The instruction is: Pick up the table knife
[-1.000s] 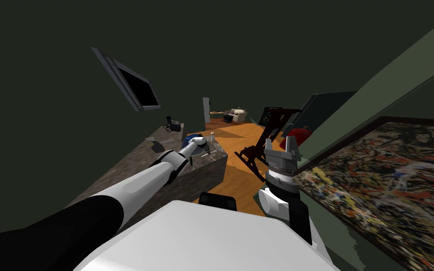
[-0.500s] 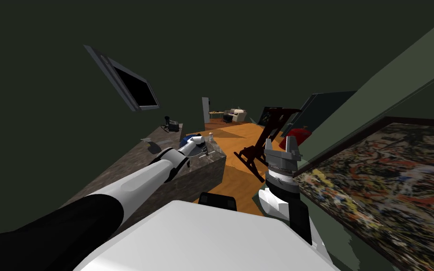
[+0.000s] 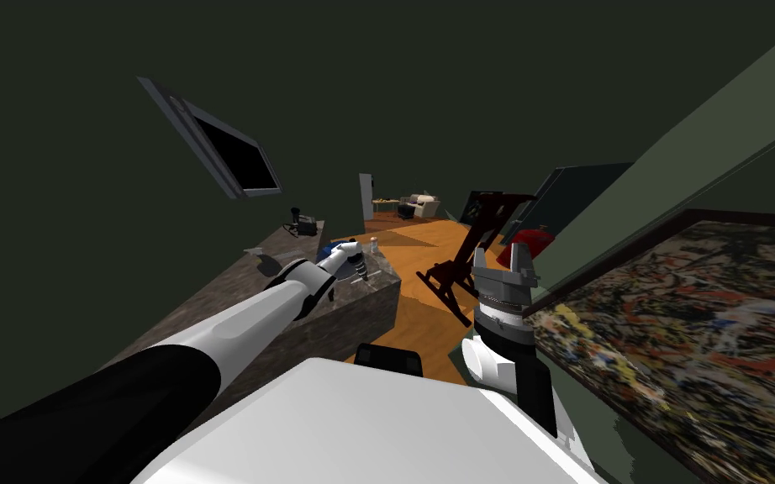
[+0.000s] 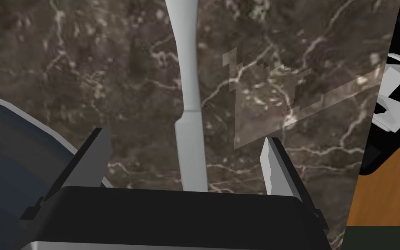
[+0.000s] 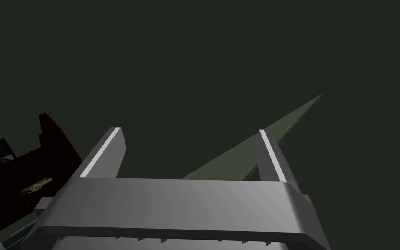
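Two arms, one job. The dark veined marble counter (image 3: 226, 302) lies under my outstretched left arm. My right gripper (image 3: 502, 256) is held upright close by my chest, its fingers spread wide with nothing between them. Beside my left gripper (image 4: 186, 135) curves the rim of a dark blue plate (image 4: 8, 143), just outside one finger. The table knife (image 4: 188, 95), plain light grey, lies flat on the marble and runs straight through the gap between my left fingers (image 4: 95, 147). They stand wide open, clear of it on both sides and holding nothing. I judge this the end of the approach: I am lined up over the knife, near where blade meets handle, with the grasp not yet made. The next move calls for sinking until my fingertips reach the stone on either side, then closing across its width. The knife is thin and flat, so a shallow pinch could slip off it.
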### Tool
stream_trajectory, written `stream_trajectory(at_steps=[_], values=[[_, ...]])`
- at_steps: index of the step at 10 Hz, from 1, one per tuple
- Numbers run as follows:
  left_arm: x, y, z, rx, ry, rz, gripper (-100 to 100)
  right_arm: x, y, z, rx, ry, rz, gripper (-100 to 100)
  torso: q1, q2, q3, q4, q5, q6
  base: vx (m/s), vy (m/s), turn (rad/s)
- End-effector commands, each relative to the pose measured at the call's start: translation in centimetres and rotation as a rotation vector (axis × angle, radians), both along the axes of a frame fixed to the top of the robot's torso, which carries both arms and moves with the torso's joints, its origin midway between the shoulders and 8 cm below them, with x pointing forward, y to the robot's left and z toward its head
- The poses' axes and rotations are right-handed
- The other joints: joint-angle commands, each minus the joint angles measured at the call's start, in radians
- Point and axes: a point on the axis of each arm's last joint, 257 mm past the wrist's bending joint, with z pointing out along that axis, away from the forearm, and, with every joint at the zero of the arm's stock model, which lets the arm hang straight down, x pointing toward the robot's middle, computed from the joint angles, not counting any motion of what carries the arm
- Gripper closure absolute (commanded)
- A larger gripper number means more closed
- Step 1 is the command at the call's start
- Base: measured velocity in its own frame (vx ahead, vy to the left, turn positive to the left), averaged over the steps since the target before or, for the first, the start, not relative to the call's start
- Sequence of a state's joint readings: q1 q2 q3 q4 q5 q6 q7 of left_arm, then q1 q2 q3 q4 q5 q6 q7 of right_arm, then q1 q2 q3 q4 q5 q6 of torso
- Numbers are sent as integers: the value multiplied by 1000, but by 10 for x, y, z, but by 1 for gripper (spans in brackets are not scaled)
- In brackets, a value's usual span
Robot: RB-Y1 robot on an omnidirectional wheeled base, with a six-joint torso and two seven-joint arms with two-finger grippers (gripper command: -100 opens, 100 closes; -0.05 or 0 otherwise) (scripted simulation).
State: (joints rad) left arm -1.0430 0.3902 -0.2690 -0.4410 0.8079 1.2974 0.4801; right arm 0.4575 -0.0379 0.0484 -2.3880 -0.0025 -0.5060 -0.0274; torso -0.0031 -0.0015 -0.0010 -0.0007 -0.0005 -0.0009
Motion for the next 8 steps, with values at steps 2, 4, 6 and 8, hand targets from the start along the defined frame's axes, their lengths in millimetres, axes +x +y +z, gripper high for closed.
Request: stream_trajectory(at_steps=[2,4,6,8], values=[[-4,2,0,1,24,10,-100,0,0,0,0,0,0,0,1,1,0,0,0,0,8,-11,17],[-10,6,0,2,50,21,-100,0,0,0,0,0,0,0,2,1,1,0,0,0,13,-21,-17],[-13,10,-1,2,63,29,-100,0,0,0,0,0,0,0,2,1,1,0,0,0,10,-16,11],[-12,8,-2,2,62,43,-100,0,0,0,0,0,0,0,3,2,1,0,1,0,-8,11,-31]])
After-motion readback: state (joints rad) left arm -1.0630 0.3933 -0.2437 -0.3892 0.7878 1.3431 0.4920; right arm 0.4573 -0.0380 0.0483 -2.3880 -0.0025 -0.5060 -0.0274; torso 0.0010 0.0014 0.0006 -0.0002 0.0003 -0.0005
